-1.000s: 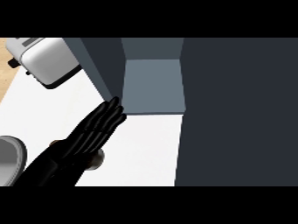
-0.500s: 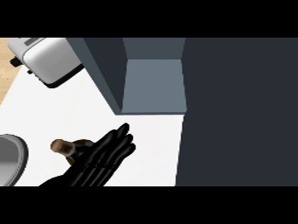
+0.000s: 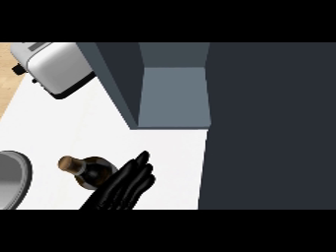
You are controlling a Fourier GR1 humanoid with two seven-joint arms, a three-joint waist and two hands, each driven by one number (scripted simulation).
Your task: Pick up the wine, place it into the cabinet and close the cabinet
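The hand (image 3: 127, 184), low in the frame, has straight fingers and grips nothing. The wine (image 3: 88, 172) stands touching its left side, near lower left. A sideways nudge might topple it. The cabinet (image 3: 172, 98), upper middle, gapes open, well apart.

Dark wine bottle (image 3: 90, 172) with cork top stands on counter before open grey cabinet (image 3: 172, 96)
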